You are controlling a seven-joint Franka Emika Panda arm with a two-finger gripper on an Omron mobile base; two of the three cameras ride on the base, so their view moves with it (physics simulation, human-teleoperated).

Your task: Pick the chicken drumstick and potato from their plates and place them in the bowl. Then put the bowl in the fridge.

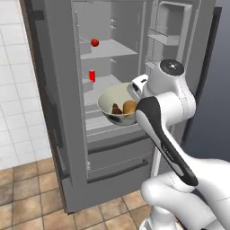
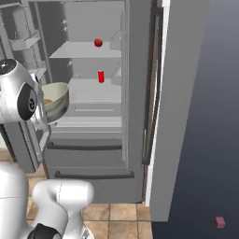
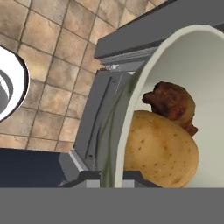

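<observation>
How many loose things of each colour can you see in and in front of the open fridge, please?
Red: 2, ball on an upper shelf, small can on the shelf below
Cream-white: 1, bowl
Golden-tan: 1, potato in the bowl
Dark brown: 1, chicken drumstick in the bowl
Total: 5

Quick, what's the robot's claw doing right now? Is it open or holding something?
Claw: closed on the rim of the bowl, holding it up in front of the open fridge, with the potato and chicken drumstick inside.
</observation>
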